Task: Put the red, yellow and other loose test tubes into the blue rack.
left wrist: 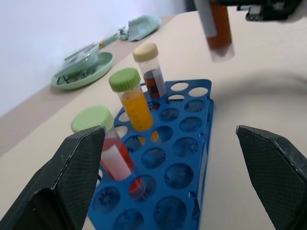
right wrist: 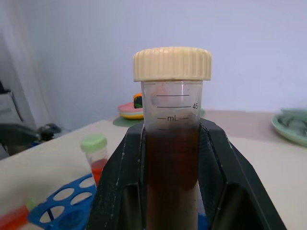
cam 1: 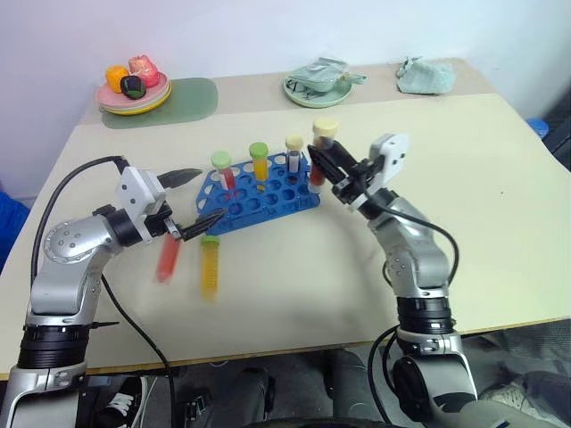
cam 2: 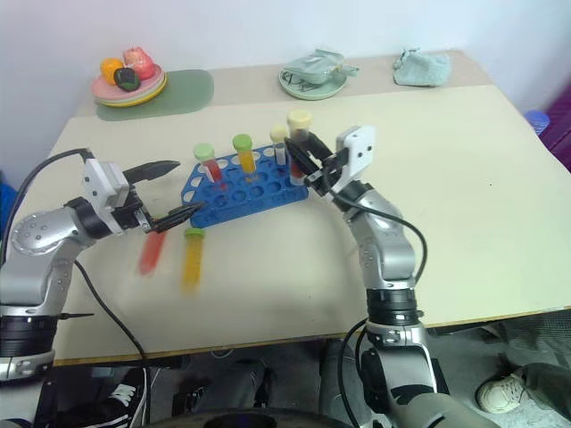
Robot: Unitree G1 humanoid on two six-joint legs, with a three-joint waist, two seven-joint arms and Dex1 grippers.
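The blue rack (cam 1: pixel 268 198) lies mid-table with three capped tubes standing in it: red (cam 1: pixel 223 169), orange (cam 1: pixel 260 160) and a dark one (cam 1: pixel 293 153). My right gripper (cam 1: pixel 326 168) hovers over the rack's right end, shut on a cream-capped tube of dark brown liquid (right wrist: pixel 172 143) that it holds upright above the holes. A loose red tube (cam 1: pixel 167 259) and a loose yellow tube (cam 1: pixel 210 266) with a green cap lie on the table in front of the rack's left end. Just above them, at the rack's left end, my left gripper (cam 1: pixel 210 193) is open and holds nothing.
At the back left, a plate of toy fruit (cam 1: pixel 134 89) rests on a green mat (cam 1: pixel 194 96). A green dish (cam 1: pixel 317 87) and a teal cloth (cam 1: pixel 426 76) sit along the back edge. Bare tabletop spreads to the right of the rack and toward the front.
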